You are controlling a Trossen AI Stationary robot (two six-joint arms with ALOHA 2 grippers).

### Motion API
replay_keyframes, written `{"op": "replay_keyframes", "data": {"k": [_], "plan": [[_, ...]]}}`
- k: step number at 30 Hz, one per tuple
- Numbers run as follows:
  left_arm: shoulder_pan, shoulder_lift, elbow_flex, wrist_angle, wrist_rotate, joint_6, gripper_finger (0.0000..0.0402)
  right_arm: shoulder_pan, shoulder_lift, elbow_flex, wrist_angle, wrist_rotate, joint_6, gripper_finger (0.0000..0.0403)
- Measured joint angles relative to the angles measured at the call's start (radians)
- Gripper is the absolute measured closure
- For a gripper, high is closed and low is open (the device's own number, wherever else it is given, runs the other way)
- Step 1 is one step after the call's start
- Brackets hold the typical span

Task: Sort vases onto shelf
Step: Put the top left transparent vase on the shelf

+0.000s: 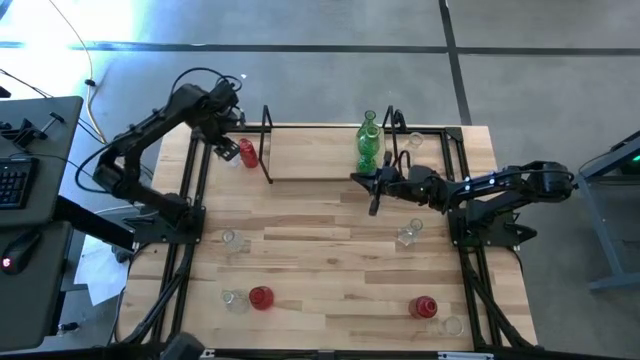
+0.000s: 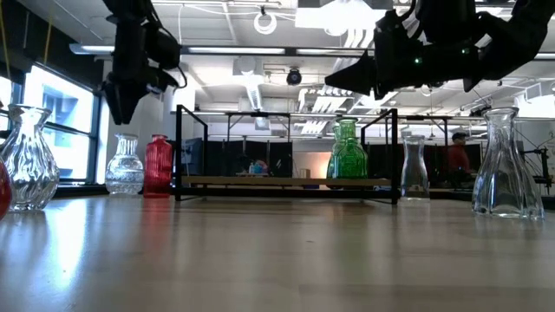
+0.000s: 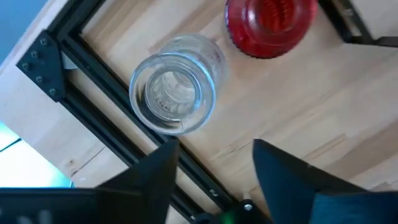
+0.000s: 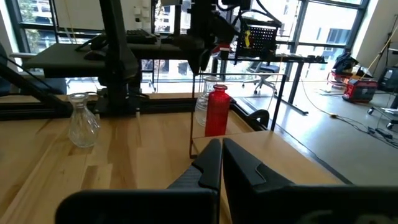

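The left gripper (image 3: 214, 171) hangs with its fingers spread wide and empty above a clear round-bellied glass vase (image 3: 174, 84) standing upright on the wooden tabletop (image 1: 330, 240), just outside the left end of the low light-wood shelf with black wire frames (image 1: 315, 152), beside a red glass vase (image 1: 247, 152). The right gripper (image 1: 374, 203) hovers with fingers pressed together, holding nothing, near two green glass vases (image 1: 368, 142) on the shelf's right part. Other clear and red vases stand scattered across the table.
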Motion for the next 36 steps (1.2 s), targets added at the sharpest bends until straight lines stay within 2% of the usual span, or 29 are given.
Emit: {"op": "replay_keyframes", "data": {"k": [4, 8, 17, 25, 36], "plan": [[0.005, 0.039, 0.000, 0.000, -0.015, 0.022, 0.0148, -0.010, 0.000, 0.000, -0.001, -0.002, 0.000, 0.0402], [0.005, 0.047, 0.000, 0.008, -0.015, 0.042, 0.0136, -0.012, 0.000, 0.000, -0.001, -0.002, 0.000, 0.0402], [0.004, 0.026, 0.001, 0.011, -0.038, 0.059, 0.0151, -0.012, 0.000, 0.000, -0.002, -0.002, 0.000, 0.0402], [-0.050, 0.016, 0.001, 0.014, -0.024, 0.136, 0.0166, -0.012, 0.000, 0.000, -0.006, -0.002, 0.000, 0.0402], [-0.059, 0.016, -0.042, 0.084, -0.047, 0.197, 0.0204, -0.012, 0.000, 0.000, -0.016, -0.002, -0.008, 0.0402]]}}
